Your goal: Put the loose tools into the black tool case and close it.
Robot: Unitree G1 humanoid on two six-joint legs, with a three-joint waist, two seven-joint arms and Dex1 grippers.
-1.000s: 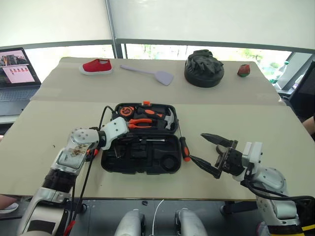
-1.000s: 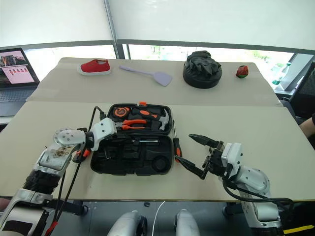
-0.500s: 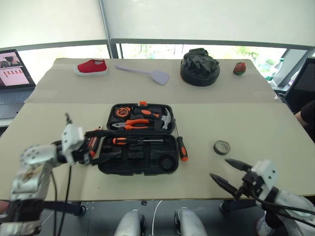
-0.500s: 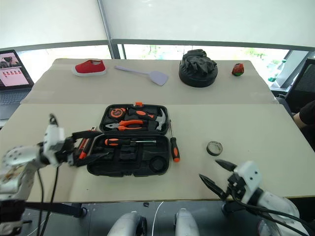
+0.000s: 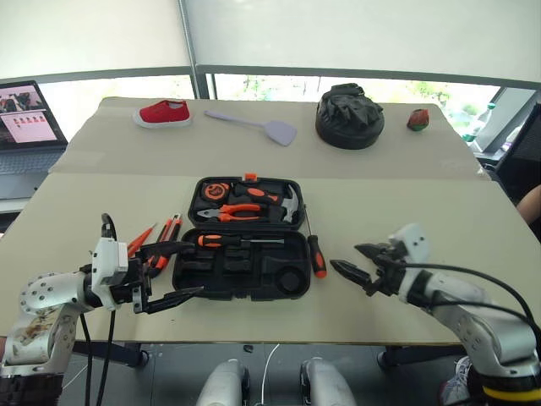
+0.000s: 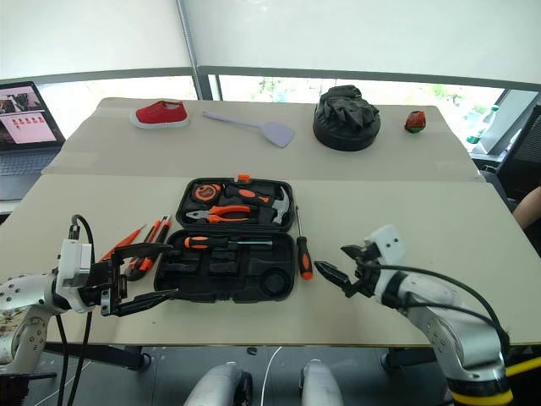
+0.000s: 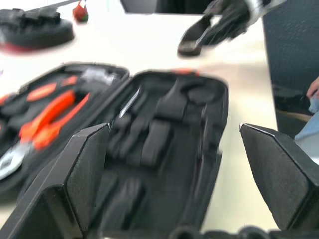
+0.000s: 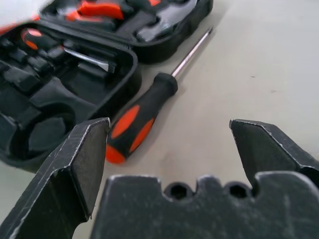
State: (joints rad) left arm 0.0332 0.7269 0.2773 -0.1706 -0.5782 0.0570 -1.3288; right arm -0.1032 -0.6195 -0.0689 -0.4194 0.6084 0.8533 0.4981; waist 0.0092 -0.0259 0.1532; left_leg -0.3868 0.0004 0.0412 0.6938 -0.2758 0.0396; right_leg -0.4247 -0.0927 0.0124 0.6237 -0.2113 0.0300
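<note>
- My right wrist view shows a black-and-orange screwdriver (image 8: 144,112) lying just beside the black tool case (image 5: 241,271), between wide-spread fingers holding nothing
- Head views add the left gripper (image 5: 173,271), agape, empty
- Case open: pliers, hammer, one screwdriver (image 5: 237,241) inside

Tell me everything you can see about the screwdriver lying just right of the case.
The screwdriver has a chunky black handle with orange grip panels and a slim bare metal shaft. It lies flat on the tan table, close beside the right edge of the open black tool case, handle toward the robot, tip pointing away. Nothing holds it; the right hand hovers open just to its right.
</note>
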